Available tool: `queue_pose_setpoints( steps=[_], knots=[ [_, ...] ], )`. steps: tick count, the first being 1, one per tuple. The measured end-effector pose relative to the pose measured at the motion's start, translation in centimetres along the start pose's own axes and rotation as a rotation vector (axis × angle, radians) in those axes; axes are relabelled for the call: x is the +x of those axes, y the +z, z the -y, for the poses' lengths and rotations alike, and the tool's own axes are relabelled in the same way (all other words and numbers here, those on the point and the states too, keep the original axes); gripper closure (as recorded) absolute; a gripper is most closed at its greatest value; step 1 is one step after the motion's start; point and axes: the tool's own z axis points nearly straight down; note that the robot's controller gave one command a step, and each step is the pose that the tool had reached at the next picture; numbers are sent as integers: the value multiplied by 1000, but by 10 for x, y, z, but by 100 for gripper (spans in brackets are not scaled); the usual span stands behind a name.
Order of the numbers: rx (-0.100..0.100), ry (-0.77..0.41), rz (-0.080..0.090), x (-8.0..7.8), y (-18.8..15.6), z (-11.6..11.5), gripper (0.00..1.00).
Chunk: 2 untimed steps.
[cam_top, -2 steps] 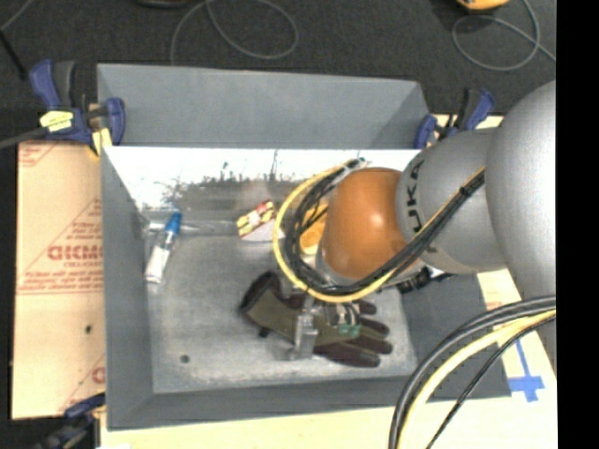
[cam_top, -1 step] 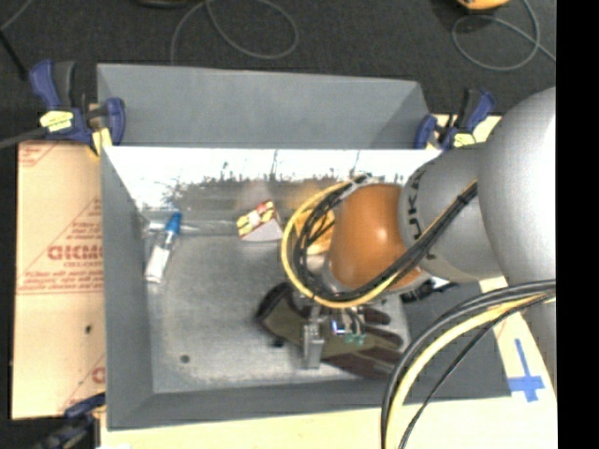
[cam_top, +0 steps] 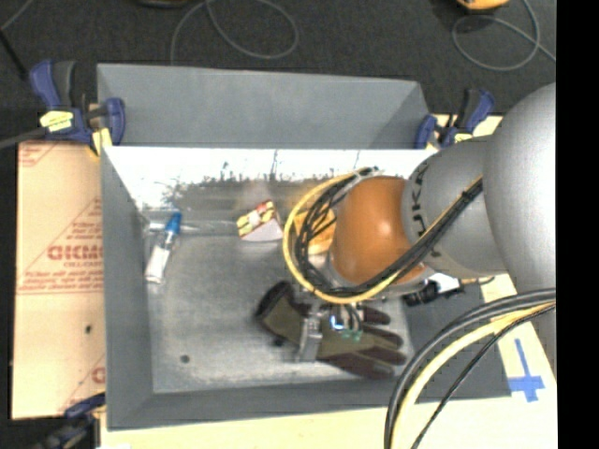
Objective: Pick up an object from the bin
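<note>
Gripper point(cam_top: 315, 333) sits low on the dark olive glove point(cam_top: 279, 316) at five o'clock in the bin point(cam_top: 126, 297), pincer state impossible to tell, and that light, limp fabric probably wants pinching at a bunched fold.

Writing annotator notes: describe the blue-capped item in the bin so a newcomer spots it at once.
Look along the left wall of the grey bin. Beside it on the floor lies a small clear tube. Its blue cap sets it apart from the yellow-and-red box to its right and the dark glove nearer the front.
</note>
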Motion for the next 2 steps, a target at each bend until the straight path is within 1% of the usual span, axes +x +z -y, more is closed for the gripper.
queue_pose_setpoints(
  steps=[1,2],
  knots=[
    [1,-163,-2,24,-6,-18,0],
    [-2,0,5,-2,-1,0,100]
  ],
)
